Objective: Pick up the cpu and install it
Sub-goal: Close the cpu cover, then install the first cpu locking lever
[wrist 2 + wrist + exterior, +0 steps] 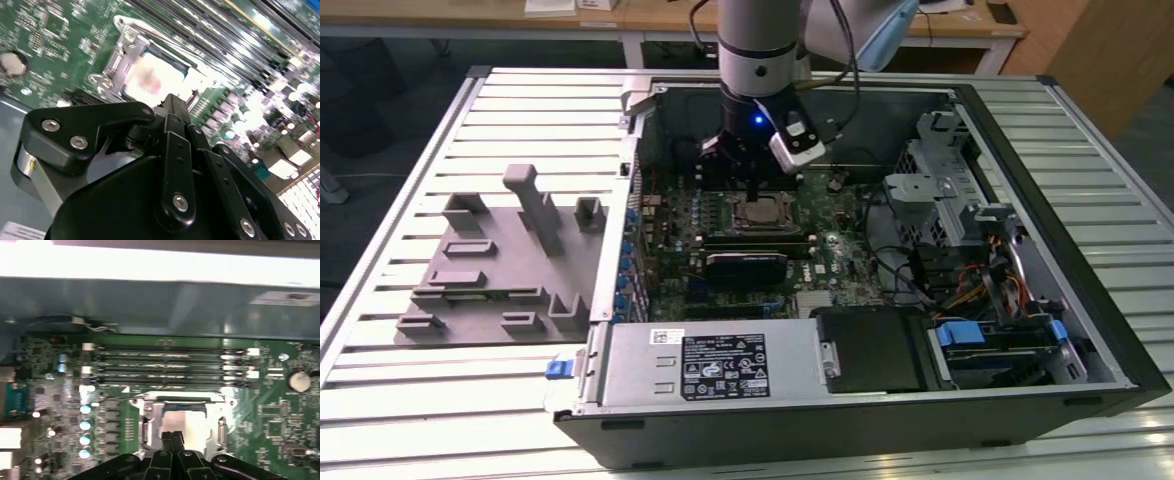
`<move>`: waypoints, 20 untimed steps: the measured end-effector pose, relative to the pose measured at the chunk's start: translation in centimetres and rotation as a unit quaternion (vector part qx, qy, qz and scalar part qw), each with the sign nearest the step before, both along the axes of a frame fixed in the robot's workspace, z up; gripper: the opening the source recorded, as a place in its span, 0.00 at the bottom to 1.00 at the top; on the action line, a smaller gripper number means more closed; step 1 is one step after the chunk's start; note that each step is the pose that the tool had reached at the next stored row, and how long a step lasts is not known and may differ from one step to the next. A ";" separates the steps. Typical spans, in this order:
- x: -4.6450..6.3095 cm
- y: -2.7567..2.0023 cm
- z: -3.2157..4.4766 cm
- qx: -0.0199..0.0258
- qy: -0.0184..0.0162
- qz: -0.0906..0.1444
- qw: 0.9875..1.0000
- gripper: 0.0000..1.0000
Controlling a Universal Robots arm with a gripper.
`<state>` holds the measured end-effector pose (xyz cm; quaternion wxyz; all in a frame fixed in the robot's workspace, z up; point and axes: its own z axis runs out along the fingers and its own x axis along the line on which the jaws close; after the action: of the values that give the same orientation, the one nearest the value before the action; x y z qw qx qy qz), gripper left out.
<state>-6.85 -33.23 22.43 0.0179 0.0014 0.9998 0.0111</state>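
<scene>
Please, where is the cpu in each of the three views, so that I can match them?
Exterior view: the cpu lies just below the gripper.
Second wrist view: the pale square just past the gripper.
First wrist view: the same pale square past the gripper.
Shared landmark: the metal socket frame around the cpu.

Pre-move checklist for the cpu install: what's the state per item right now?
1. cpu lies inside the socket frame: ok, in both wrist views.
2. cpu flat and fully seated: cannot tell.
3. claw shut, nothing between its fingers: ok.
4. claw sits over the socket, at the cpu's edge: ok; whether it touches the cpu, cannot tell.
5. Socket frame latched over the cpu: cannot tell.
6. claw apart from the memory slots: ok.
</scene>
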 end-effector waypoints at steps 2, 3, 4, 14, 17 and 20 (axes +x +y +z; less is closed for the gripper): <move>0.6 0.00 0.00 0.000 0.000 0.000 1.000 0.11; 0.9 0.00 0.00 0.000 0.000 0.000 1.000 0.11; 1.0 0.00 0.00 0.000 0.001 0.000 1.000 0.11; 1.1 0.00 0.00 0.000 0.001 0.000 1.000 0.11; 1.1 0.00 0.00 0.000 0.001 0.000 1.000 0.11; 1.1 0.00 0.00 0.000 0.001 0.000 1.000 0.11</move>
<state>-5.73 -33.23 22.43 0.0173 0.0015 0.9998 0.0110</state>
